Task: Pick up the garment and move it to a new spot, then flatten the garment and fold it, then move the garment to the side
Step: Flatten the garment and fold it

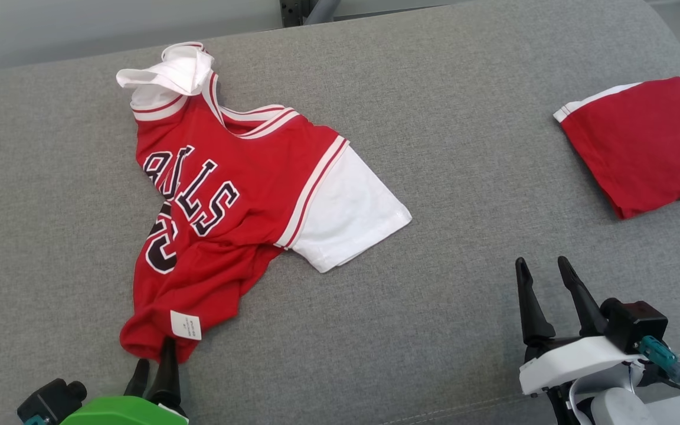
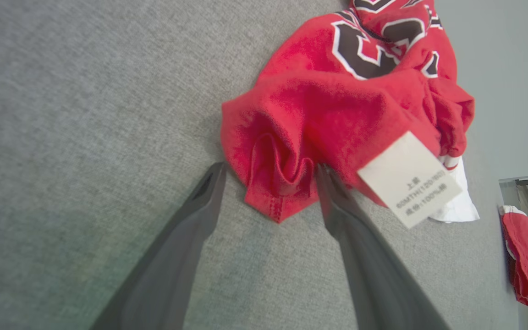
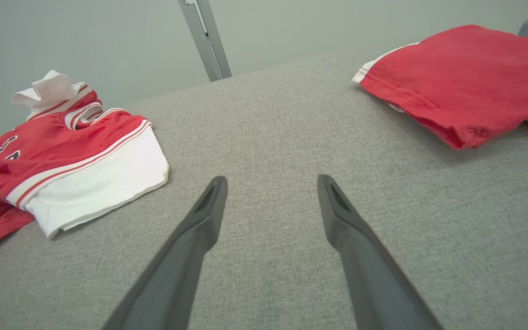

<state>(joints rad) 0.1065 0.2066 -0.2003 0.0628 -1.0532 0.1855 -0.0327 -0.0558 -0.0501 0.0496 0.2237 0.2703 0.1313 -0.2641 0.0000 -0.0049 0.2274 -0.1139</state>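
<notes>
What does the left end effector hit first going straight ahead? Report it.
The red jersey: its bunched hem sits between the fingers of the open left end effector; contact is unclear.

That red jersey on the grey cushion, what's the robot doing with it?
The robot seems about to pick up the jersey, which lies crumpled on the grey cushion. Its left gripper is open, with the jersey's bottom corner between its fingers, not yet clamped. The right gripper hangs open over bare cushion, holding nothing. A second red garment lies folded off to the right.
</notes>
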